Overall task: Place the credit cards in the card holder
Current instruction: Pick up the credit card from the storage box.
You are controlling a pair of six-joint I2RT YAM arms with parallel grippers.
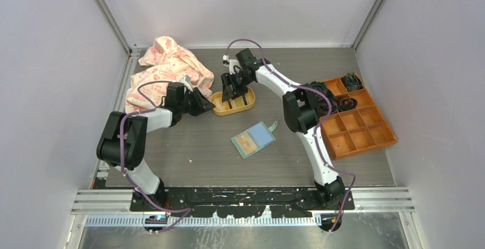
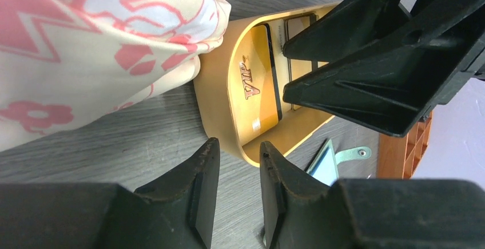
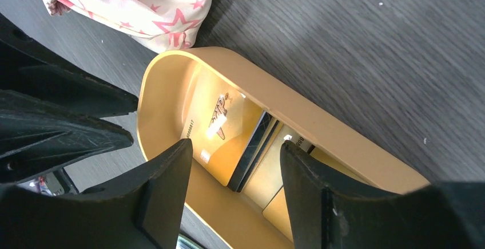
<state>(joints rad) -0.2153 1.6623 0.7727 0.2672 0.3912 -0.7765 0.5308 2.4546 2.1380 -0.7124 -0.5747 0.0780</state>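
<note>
The credit cards lie in a yellow-orange oval tray [image 1: 251, 105]. In the right wrist view a gold card [image 3: 220, 129] lies on a black card [image 3: 254, 151], next to a beige one [image 3: 274, 169]. My right gripper [image 1: 237, 98] is open, its jaws hanging over the cards [image 3: 235, 157]. My left gripper [image 1: 208, 107] is open a little and empty, just off the tray's left end [image 2: 240, 157]. The sage-green card holder [image 1: 253, 139] lies open on the table nearer the arms, with a tan patch on its left half.
A pink-and-white patterned cloth [image 1: 163, 68] is bunched at the back left, touching the tray's end [image 2: 86, 48]. An orange compartment box [image 1: 357, 123] with dark items in its far cells stands at the right.
</note>
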